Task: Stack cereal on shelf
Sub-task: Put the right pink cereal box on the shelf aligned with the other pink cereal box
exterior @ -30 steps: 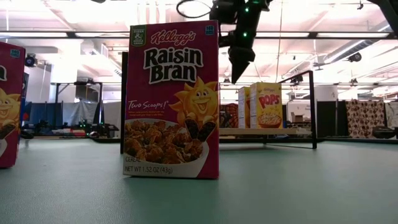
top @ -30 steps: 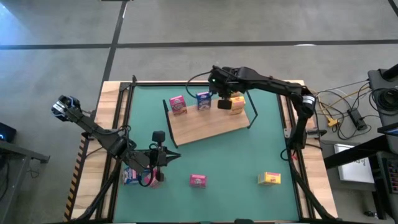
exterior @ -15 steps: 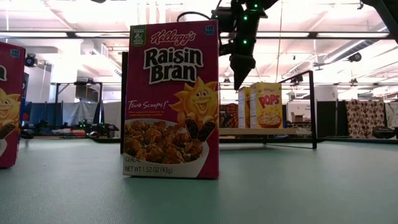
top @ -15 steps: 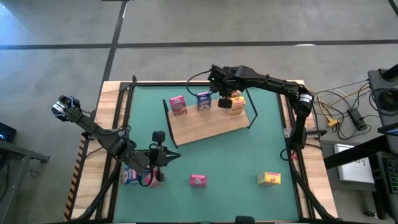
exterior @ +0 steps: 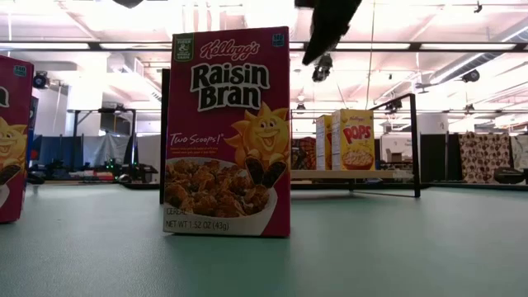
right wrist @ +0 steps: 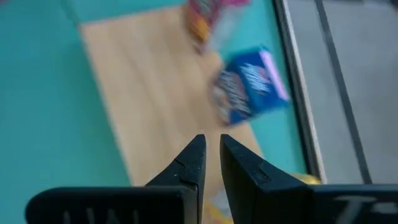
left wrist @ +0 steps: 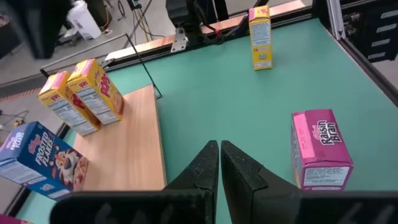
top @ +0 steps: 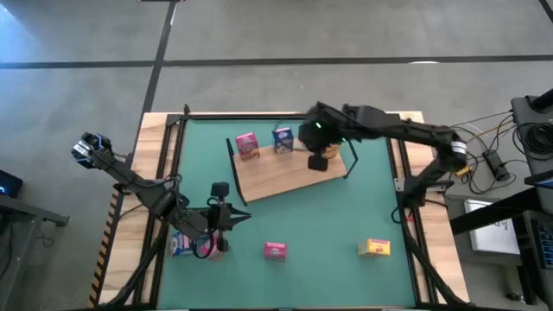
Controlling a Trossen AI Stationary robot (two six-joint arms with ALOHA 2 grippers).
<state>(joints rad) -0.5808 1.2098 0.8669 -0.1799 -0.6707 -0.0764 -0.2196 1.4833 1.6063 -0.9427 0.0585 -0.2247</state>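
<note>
The shelf [top: 285,177], a light wooden board with black wire ends, lies on the green mat at the back. On it stand a pink cereal box [top: 247,145], a blue one [top: 282,138] and two yellow ones [left wrist: 84,93] side by side. My right gripper [top: 318,161] hovers shut above the board next to the yellow boxes, holding nothing. On the mat stand a pink box [top: 275,250] and a yellow box [top: 373,249]. My left gripper [top: 232,216] waits shut at the near left, above a blue box [top: 181,246] and a pink box [top: 210,250].
Black wire frames [top: 350,160] rise at the shelf's ends. The mat between the shelf and the near boxes is bare. In the low view, the pink Raisin Bran box [exterior: 229,132] stands close to the camera, with another pink box [exterior: 12,140] at the left edge.
My right gripper has risen from just over the yellow boxes and drawn back toward the table's near right, tipping its fingers away from straight down. It stays shut and carries nothing. The yellow boxes stay standing on the shelf.
</note>
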